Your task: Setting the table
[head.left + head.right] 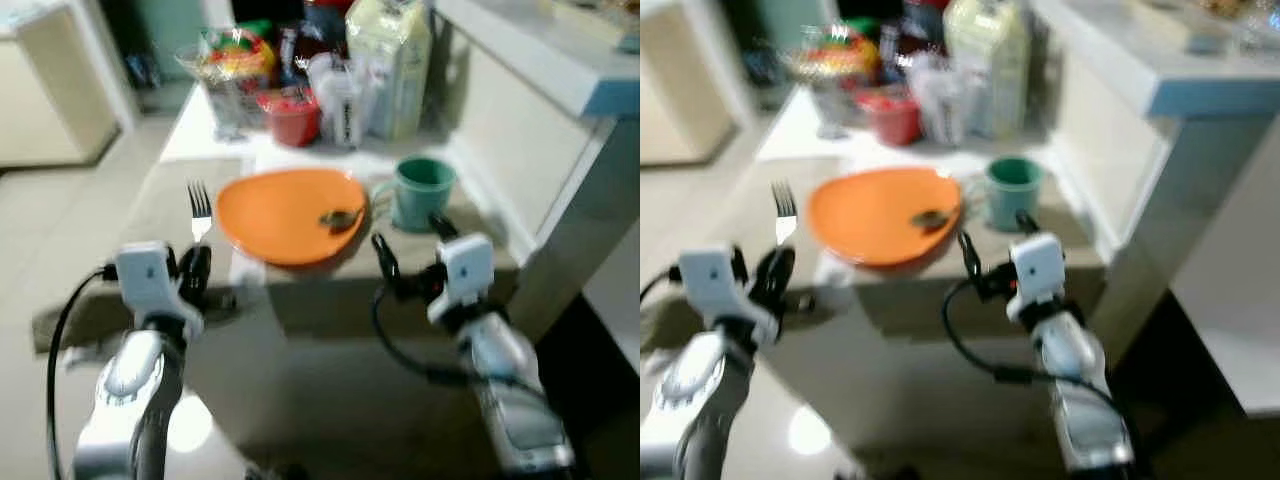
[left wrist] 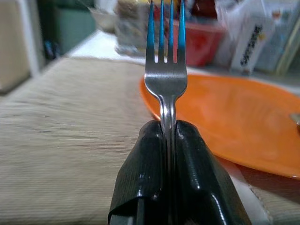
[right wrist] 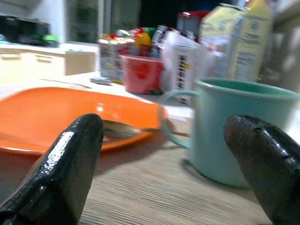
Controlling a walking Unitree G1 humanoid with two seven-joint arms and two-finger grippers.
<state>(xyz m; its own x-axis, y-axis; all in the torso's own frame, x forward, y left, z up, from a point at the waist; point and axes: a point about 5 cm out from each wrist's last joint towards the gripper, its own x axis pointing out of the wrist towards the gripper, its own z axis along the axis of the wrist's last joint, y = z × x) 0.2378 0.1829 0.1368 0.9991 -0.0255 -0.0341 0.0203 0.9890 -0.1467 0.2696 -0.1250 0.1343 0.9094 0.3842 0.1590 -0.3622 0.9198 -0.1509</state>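
A silver fork (image 1: 199,208) points away from me, held by its handle in my left gripper (image 1: 196,272), which is shut on it just left of the orange plate (image 1: 285,215). In the left wrist view the fork (image 2: 167,70) rises between the black fingers (image 2: 145,173) above the beige placemat (image 2: 70,140). A spoon (image 1: 340,219) lies on the plate's right side. A green mug (image 1: 420,192) stands right of the plate. My right gripper (image 1: 408,247) is open, level with the table's near edge, in front of the mug (image 3: 234,126).
Behind the plate stand a red cup (image 1: 291,117), a yellowish carton (image 1: 390,65), a white packet (image 1: 340,100) and some colourful packets (image 1: 232,70). A white counter (image 1: 560,70) rises on the right. Tiled floor (image 1: 40,230) lies to the left.
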